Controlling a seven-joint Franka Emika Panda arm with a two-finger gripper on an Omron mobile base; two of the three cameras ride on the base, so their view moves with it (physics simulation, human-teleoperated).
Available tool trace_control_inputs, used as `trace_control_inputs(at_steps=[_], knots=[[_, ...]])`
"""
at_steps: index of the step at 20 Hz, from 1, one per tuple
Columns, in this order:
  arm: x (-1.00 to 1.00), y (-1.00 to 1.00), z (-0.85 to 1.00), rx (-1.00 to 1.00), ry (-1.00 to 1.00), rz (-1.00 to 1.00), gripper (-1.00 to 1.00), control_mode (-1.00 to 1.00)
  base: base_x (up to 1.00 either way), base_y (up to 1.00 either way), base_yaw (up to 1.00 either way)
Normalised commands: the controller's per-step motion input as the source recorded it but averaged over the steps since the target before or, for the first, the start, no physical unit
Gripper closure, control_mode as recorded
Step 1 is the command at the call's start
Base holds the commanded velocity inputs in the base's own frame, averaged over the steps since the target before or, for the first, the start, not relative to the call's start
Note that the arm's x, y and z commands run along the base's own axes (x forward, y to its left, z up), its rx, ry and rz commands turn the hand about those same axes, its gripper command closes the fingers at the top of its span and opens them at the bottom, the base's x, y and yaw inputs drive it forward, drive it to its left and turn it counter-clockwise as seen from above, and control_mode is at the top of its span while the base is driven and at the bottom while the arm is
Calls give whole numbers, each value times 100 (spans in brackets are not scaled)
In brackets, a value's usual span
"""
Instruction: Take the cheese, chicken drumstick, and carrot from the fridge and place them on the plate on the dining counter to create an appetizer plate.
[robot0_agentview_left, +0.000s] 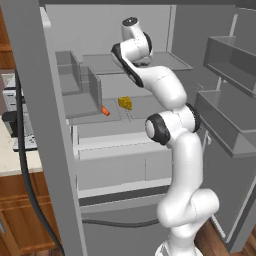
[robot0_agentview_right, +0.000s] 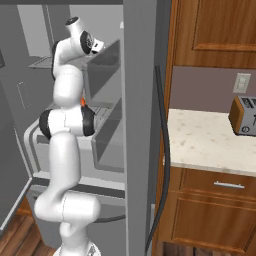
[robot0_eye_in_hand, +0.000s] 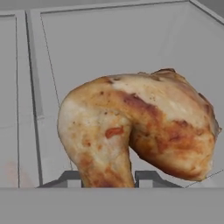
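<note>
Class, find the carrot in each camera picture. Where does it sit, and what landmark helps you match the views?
Left base view: the carrot lies on the shelf, left of the cheese.
Right base view: an orange sliver of it peeks out just above the arm's dark elbow joint.
Hand view: the camera faces the chicken drumstick instead.
Shared landmark: the elbow joint.

White arm (robot0_agentview_right: 65, 150) reaching into open fridge (robot0_agentview_right: 140, 100); toaster (robot0_agentview_right: 245, 116) on pale counter (robot0_agentview_right: 200, 142) at right.
</note>
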Motion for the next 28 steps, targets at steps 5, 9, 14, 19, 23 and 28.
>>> trace_control_inputs(at_steps=[5,9,14,19,23,28], knots=[[-96,0,-35,0,-19,-6,100,-100,0,0,0],[-100,0,-46,-2,-36,-5,100,-100,0,0,0],[-88,0,-72,-5,-44,-2,100,-100,0,0,0],[-91,-11,-13,0,-31,0,100,-100,0,0,0],[-75,-14,5,0,-16,0,100,100,-25,-1,0],[0,0,0,0,0,0,100,100,-100,0,0]])
